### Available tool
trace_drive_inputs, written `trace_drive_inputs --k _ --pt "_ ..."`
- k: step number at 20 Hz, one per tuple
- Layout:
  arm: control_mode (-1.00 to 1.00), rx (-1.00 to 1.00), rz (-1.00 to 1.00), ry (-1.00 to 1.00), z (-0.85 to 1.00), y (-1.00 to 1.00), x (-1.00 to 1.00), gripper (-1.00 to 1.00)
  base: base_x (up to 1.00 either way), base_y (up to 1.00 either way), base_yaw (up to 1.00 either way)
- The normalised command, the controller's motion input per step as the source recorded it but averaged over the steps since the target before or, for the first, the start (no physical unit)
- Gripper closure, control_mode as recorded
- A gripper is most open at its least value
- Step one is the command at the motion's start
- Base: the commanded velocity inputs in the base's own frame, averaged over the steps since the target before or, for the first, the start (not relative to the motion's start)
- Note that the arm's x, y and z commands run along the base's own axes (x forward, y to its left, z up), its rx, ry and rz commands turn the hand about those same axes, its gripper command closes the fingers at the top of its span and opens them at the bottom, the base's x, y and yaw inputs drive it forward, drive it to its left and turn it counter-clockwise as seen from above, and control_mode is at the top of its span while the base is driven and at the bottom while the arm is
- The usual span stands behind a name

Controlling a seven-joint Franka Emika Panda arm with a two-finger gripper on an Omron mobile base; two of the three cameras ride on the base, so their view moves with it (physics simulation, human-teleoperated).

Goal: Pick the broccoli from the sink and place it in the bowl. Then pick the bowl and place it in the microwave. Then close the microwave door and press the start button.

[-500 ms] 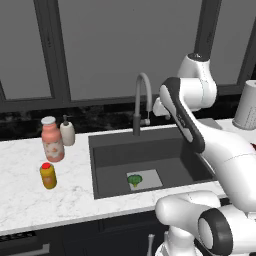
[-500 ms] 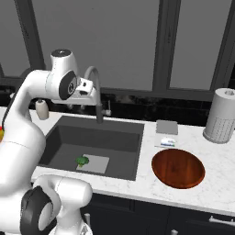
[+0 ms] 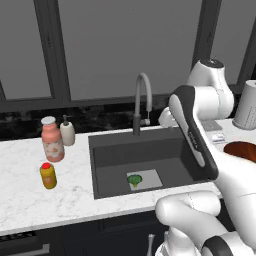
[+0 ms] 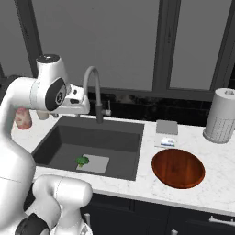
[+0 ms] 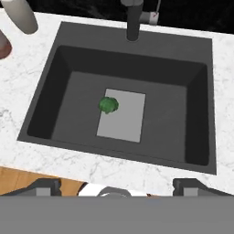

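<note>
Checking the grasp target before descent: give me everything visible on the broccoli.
The broccoli is a small rounded green floret with a bumpy crown; a short pale stem shows in the left base view. It lies on the left edge of the light grey bottom plate inside the dark sink, overlapping onto the darker floor. Nothing else touches it. It sits apart from the basin walls and the faucet. The exact tilt is too small to tell.
</note>
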Motion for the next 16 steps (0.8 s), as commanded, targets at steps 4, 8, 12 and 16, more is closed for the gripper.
trace_drive_inputs --k 4,8,12,16 --pt "-1.00 0.00 0.03 0.00 -0.34 0.30 -0.82 -1.00 0.00 0.00 0.00" --pt "-1.00 0.00 0.02 0.00 -0.59 0.22 -0.26 -1.00 0.00 0.00 0.00" --pt "-1.00 0.00 0.10 0.00 -0.59 0.30 -0.01 -1.00 0.00 0.00 0.00" --pt "-1.00 -0.07 0.05 0.07 -0.45 0.53 0.09 -1.00 0.00 0.00 0.00"
